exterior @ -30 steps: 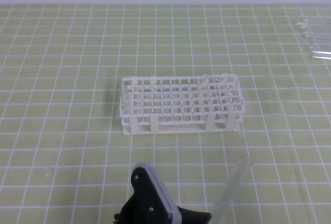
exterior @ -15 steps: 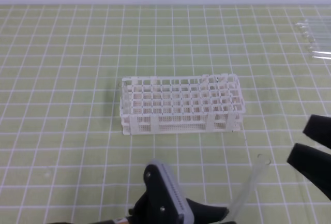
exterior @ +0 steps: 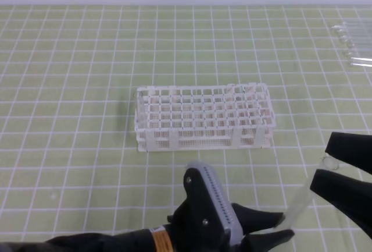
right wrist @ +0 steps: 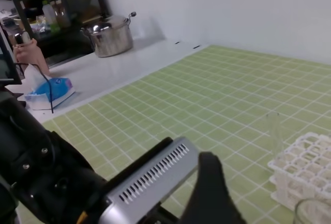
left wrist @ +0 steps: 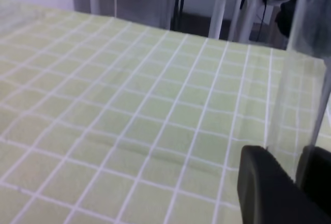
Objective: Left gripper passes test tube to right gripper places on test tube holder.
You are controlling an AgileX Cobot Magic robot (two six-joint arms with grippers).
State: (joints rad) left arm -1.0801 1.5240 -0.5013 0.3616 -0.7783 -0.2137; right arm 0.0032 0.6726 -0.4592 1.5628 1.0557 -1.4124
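Note:
My left gripper (exterior: 273, 226) reaches in from the bottom centre and is shut on the lower end of the test tube (exterior: 302, 197), a clear glass tube slanting up to the right. In the left wrist view the tube (left wrist: 305, 79) rises from between the black fingertips (left wrist: 266, 182). My right gripper (exterior: 323, 163) enters from the right edge, open wide, with the tube's rimmed mouth between its two black fingers, not touching either. The test tube holder (exterior: 203, 118), a white lattice rack, stands at mid-table beyond both grippers; it also shows in the right wrist view (right wrist: 305, 167).
A bundle of other clear tubes (exterior: 354, 45) lies at the far right of the green gridded mat. In the right wrist view, a steel pot (right wrist: 110, 36) and a blue box (right wrist: 51, 90) sit on a white counter beyond the mat.
My left gripper has carried the tube to the right and slightly up. My right gripper came in from the right edge and opened wide around the tube's mouth.

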